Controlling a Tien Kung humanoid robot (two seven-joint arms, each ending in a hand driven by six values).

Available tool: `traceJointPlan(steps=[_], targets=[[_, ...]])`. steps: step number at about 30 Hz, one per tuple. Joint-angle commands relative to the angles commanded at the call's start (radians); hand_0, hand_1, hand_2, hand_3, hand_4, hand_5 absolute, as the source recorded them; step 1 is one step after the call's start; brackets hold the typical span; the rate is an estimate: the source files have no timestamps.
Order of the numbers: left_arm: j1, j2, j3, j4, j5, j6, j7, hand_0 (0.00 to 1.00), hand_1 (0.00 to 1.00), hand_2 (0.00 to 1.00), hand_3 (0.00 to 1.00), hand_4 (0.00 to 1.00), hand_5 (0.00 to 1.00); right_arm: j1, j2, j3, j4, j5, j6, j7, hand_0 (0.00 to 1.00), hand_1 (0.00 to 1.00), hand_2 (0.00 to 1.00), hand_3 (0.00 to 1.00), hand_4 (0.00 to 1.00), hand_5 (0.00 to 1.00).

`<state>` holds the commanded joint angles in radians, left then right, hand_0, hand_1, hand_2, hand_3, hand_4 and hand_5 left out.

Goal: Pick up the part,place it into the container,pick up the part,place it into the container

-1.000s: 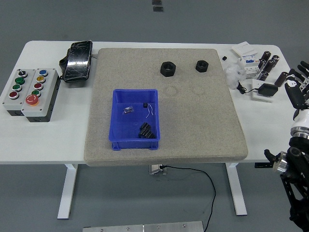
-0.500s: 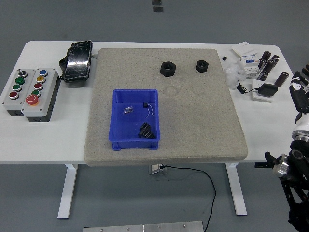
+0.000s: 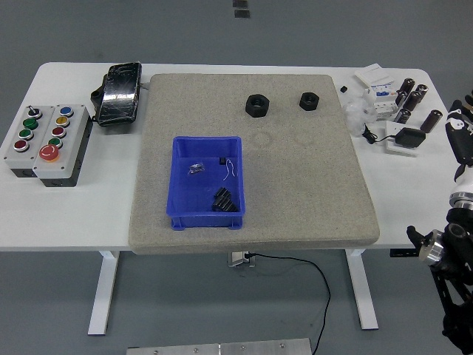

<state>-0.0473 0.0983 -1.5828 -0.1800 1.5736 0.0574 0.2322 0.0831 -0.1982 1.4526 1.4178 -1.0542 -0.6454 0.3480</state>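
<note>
Black nuts, the bigger nut (image 3: pixel 257 106) and the smaller nut (image 3: pixel 308 100), both sit on my gray mat (image 3: pixel 310 192), not yet in the blue bin (image 3: pixel 177 185), and I cannot tell how my right hand (image 3: pixel 462 137) is set.

Bright, even overhead light; soft, faint shadows, no glare

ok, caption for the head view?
Two black nuts on the mat, blue bin nearby, right hand at table's edge.

A robotics lab: white bench (image 3: pixel 66 214), push-button control box (image 3: pixel 46 144), grey concrete floor (image 3: pixel 222 29).
</note>
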Motion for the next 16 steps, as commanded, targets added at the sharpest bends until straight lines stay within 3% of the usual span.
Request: traceJointPlan(steps=[8,16], targets=[[0.004,-0.013,-0.004,0.000,-0.009,0.004,0.003,0.630,0.553,0.531,0.608,0.666,0.370,-0.007,0.006,-0.006,0.000,0.026,0.000,0.016,0.646,0.695,0.725,0.694,0.659,0.267],[0.006,-0.010,-0.006,0.000,-0.011,0.009,0.003,0.629,0.553,0.531,0.608,0.666,0.370,-0.006,0.010,-0.009,0.000,0.024,0.000,0.014,0.644,0.692,0.725,0.693,0.661,0.269]])
